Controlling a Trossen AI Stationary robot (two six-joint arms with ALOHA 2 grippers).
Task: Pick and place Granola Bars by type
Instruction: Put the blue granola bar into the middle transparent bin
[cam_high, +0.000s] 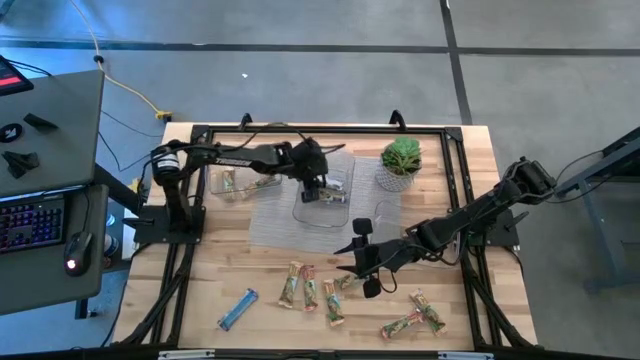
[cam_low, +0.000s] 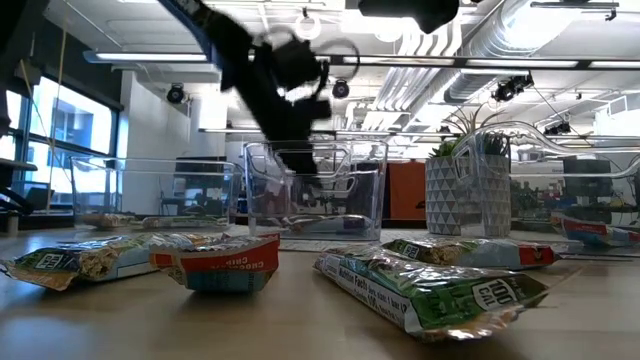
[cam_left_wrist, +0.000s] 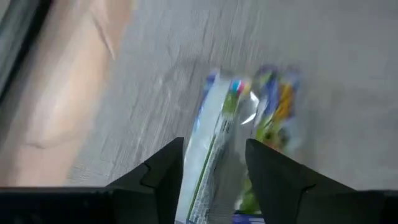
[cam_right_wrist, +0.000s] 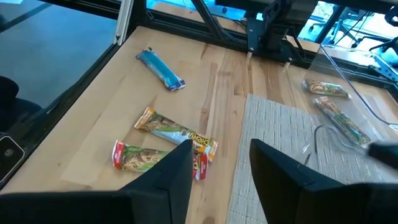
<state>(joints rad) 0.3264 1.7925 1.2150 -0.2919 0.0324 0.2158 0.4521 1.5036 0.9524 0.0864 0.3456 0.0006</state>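
My left jaws (cam_high: 318, 190) hang over the clear, thin-walled plastic tray (cam_high: 345, 205) at the middle of the woven grey mat (cam_high: 275, 220), and they are parted, holding nothing, above a glossy foil-wrapped bar (cam_left_wrist: 208, 155); its wrapper is pale with blue and green print, crinkled at the sealed end, and its long axis runs straight out ahead between my two dark, flat-faced fingers (cam_left_wrist: 165, 171). Just beyond and beside that bar, a second wrapped bar (cam_left_wrist: 273, 106) with yellow, green and purple print lies roughly parallel to it; its detail is too smeared to read. My right jaws (cam_high: 366, 262) stand parted with nothing between them, above the pale wood-grain table (cam_high: 250, 270) at the near edge of the mat. Directly ahead of these jaws lie two bars: a tan and orange bar (cam_right_wrist: 177, 132), flat and rectangular, lying slantwise across my line of sight, and a green bar with red ends (cam_right_wrist: 144, 158) just beside it, also lying crosswise. Farther ahead, well apart from both, a blue bar (cam_right_wrist: 160, 68) lies on the bare wood, angled slantwise. Off to one side of the right jaws, a second clear tray (cam_right_wrist: 348, 93) holds two green-printed bars (cam_right_wrist: 339, 118) lying at an angle to each other. In the high view more green and tan bars (cam_high: 412, 315) lie scattered on the wood behind the right jaws. A small green potted plant (cam_high: 400, 165) in a patterned white pot stands beside the mat.
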